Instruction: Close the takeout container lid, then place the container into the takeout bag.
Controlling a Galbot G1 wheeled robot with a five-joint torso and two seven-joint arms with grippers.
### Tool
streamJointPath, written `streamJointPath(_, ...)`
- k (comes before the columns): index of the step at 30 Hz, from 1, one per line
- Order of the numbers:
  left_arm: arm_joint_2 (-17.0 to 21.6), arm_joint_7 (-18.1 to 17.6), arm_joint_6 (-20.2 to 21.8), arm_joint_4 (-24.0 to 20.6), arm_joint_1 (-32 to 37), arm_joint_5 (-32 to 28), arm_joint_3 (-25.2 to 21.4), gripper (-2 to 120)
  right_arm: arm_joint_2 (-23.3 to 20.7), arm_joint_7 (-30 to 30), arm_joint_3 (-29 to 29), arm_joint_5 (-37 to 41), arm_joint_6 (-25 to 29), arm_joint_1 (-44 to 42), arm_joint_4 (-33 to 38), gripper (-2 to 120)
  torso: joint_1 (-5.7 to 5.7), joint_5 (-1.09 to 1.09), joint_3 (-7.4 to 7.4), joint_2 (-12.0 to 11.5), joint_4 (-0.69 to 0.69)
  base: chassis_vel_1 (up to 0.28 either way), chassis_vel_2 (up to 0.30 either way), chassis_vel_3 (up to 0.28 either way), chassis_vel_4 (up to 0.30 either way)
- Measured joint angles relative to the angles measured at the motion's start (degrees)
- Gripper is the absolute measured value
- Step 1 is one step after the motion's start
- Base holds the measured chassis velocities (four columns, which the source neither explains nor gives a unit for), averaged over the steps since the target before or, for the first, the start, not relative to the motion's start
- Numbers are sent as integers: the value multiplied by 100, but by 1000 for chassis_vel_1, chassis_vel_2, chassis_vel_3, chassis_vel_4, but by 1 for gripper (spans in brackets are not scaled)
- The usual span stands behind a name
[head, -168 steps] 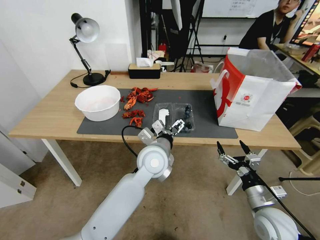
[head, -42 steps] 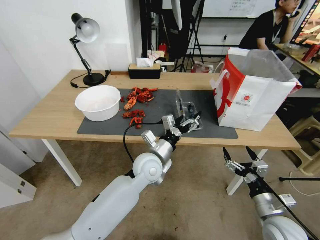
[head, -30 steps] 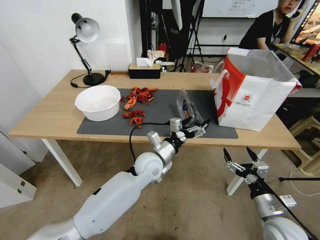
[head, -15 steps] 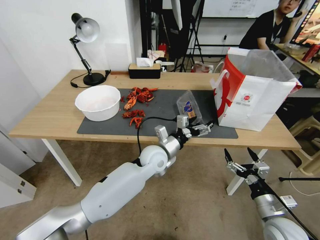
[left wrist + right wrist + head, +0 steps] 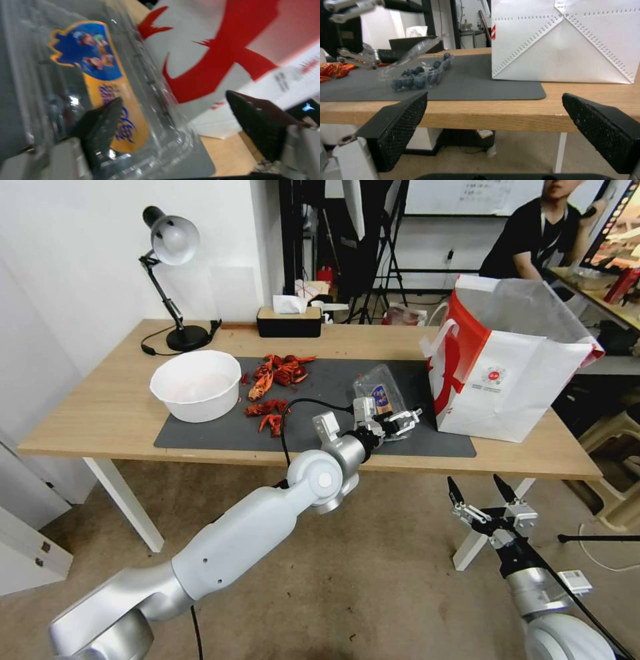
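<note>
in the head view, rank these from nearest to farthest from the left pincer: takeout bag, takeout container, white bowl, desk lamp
From the left pincer, over the mat's front right part:
1. takeout container, right at the pincer.
2. takeout bag, to its right.
3. white bowl, on the table's left side.
4. desk lamp, at the far left corner.

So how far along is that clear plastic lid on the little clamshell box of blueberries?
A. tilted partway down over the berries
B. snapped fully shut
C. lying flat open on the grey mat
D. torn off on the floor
A: in the right wrist view the clear plastic lid slants above the blueberries in the clamshell box, a gap left on one side, with the open left gripper beside it.
</note>
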Motion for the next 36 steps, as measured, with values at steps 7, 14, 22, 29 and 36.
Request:
streamJointPath(7, -32, -609, 202, -7, -100, -17, 4, 55, 11, -7, -4, -6, 16, -10, 7, 100, 0, 0, 0, 0, 1, 0, 0, 0, 0)
streamJointPath(14, 5, -1105, 473, -55, -141, 27, 38, 31, 11, -9, -19, -6, 8, 12, 54, 100, 0, 0, 0, 0, 1, 0, 0, 0, 0)
streamJointPath(22, 48, -1141, 489, -85, -196, 46, 110, 4, -24, -7, -20, 119, -132, 106, 168, 100, 0, 0, 0, 0, 0, 0, 0, 0, 0)
streamJointPath(29, 101, -1158, 496, -96, -279, 54, 161, 0, -300, -2, 47, 1150, -667, 652, 409, 100, 1, 0, 0, 0, 2, 0, 0, 0, 0)
streamJointPath(36, 156, -1147, 494, -110, -270, 57, 165, 0, -754, 364, 130, 3726, -1737, 1513, 690, 100, 2, 0, 0, 0, 0, 0, 0, 0, 0)
